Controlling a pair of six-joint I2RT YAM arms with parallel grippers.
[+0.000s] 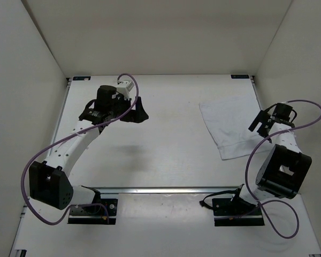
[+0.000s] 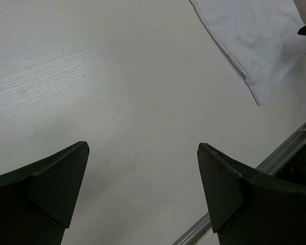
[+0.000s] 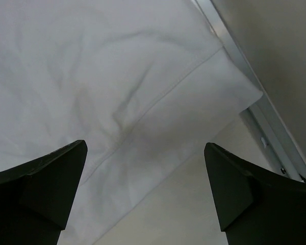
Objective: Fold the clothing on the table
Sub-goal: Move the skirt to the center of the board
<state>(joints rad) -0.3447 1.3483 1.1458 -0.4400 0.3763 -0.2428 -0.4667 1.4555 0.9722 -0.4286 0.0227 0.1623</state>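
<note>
the clothing (image 1: 230, 126) lies spread on the right half of the table (image 1: 166, 155), a white, roughly rectangular piece turned at a slant, with its right side close to the table's right edge and its near corner pointing toward the arms. it lies mostly flat with soft wrinkles. the right wrist view shows a stitched hem band running along one edge, and a corner of the cloth reaching close to the metal rail (image 3: 234, 56) at the table's side. the right gripper (image 1: 258, 122) hangs over the right-hand edge of the clothing with its jaws spread wide and nothing between them. in its own camera the two dark fingers (image 3: 46, 184) frame the hem band, and whether they touch the cloth cannot be told. the left gripper (image 1: 140, 110) is well apart from the clothing, over bare tabletop in the far left-centre, and it too is wide open and holds nothing. its camera shows only bare table between the fingers, with the clothing off in the upper right corner. purple cables (image 1: 27, 176) loop beside both arms, and plain off-white walls (image 1: 160, 32) stand around the table.
</note>
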